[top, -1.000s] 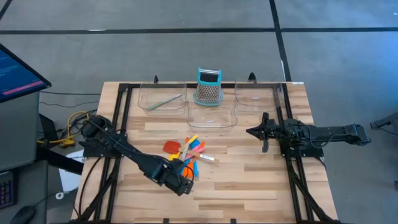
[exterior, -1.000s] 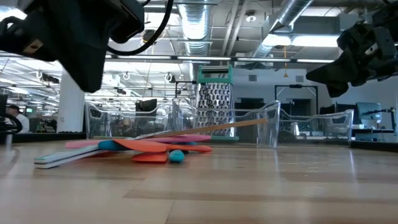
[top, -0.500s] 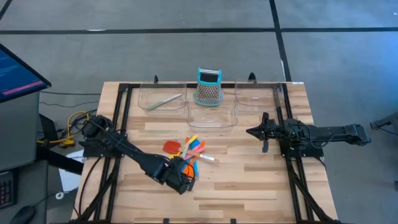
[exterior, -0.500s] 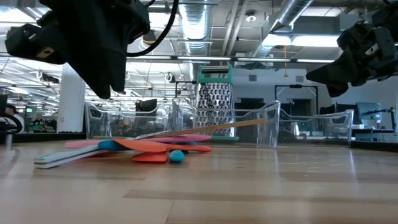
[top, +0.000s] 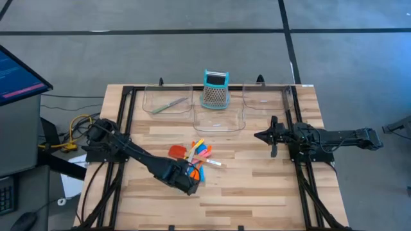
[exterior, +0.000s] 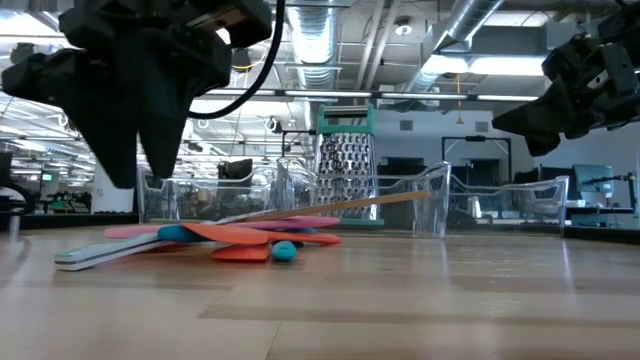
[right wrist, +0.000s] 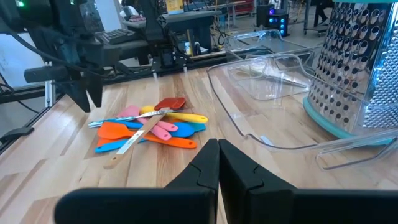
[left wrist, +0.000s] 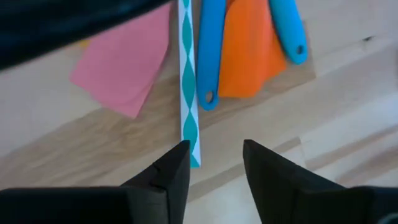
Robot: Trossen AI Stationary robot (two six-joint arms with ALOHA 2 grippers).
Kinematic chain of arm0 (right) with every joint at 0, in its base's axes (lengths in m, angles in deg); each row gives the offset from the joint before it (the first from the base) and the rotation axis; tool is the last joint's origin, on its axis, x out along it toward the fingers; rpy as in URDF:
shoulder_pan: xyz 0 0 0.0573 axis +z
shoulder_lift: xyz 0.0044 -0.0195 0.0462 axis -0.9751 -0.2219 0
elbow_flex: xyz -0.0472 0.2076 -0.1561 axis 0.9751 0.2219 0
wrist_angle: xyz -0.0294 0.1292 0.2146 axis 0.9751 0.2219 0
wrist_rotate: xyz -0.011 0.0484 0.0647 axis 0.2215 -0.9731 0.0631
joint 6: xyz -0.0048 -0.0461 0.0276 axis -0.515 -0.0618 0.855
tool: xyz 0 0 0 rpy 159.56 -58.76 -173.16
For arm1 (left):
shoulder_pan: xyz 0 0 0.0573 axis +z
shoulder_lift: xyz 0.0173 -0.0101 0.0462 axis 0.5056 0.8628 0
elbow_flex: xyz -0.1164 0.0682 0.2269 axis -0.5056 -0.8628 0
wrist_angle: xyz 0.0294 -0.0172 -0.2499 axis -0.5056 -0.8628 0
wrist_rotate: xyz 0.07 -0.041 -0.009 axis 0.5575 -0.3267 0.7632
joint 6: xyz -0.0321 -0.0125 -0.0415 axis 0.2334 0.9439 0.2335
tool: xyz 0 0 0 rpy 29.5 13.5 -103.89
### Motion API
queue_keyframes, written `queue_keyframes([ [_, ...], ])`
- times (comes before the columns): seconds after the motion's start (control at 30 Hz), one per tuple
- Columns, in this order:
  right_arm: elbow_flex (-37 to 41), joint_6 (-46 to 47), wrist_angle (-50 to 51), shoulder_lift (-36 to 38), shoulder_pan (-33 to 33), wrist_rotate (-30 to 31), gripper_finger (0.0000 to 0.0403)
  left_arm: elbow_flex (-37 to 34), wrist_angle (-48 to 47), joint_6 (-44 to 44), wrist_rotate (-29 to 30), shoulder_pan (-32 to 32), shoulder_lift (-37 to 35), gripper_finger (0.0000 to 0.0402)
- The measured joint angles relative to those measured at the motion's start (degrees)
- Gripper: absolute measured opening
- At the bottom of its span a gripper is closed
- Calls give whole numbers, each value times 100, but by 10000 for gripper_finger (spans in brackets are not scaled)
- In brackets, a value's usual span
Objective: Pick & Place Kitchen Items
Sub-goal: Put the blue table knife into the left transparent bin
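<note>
The kitchen items [top: 196, 154] lie in a loose pile at mid-table: orange [left wrist: 249, 53], pink [left wrist: 124, 62] and blue [left wrist: 208, 56] spatulas and spoons, with a teal-patterned stick [left wrist: 188, 93] among them. They rest flat on the wood and on one another [exterior: 240, 235]. My left gripper [top: 190, 179] hangs open just above the pile's near edge, fingers pointing down. The end of the teal stick lies below its fingertips [left wrist: 216, 158]. My right gripper [top: 260, 136] waits shut above the table's right side, looking toward the pile [right wrist: 149, 127].
Three clear trays stand along the far edge: the left one [top: 154, 96] holds a slim pale utensil [top: 170, 104], then the middle [top: 219, 122] and right [top: 266, 97] ones. A teal-topped metal grater [top: 216, 90] stands between them. Bare wood lies near and right of the pile.
My left gripper has opened from shut. It has come down a little and moved toward the table's far edge, over the near edge of the pile. The utensils have not moved.
</note>
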Motion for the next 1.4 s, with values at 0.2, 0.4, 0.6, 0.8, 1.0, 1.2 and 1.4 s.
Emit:
queue_keyframes([
  [0.2,0,0,4,-4,0,-4,0,-5,1,-27,210,2,24,162],
  [0.4,0,2,9,-4,0,-9,0,-435,138,13,122,-49,72,163],
  [0.6,0,4,11,-4,0,-13,0,-679,738,-32,161,-55,72,163],
  [0.8,0,4,11,-4,0,-13,0,-983,1155,-28,154,-57,72,163],
  [1.0,0,4,12,-4,0,-13,0,-1206,1424,-16,157,-57,42,163],
  [1.2,0,4,13,-4,0,-13,0,-1259,1476,-16,162,-61,37,162],
  [1.4,0,4,13,-4,0,-13,0,-1268,1433,-16,162,-61,44,120],
])
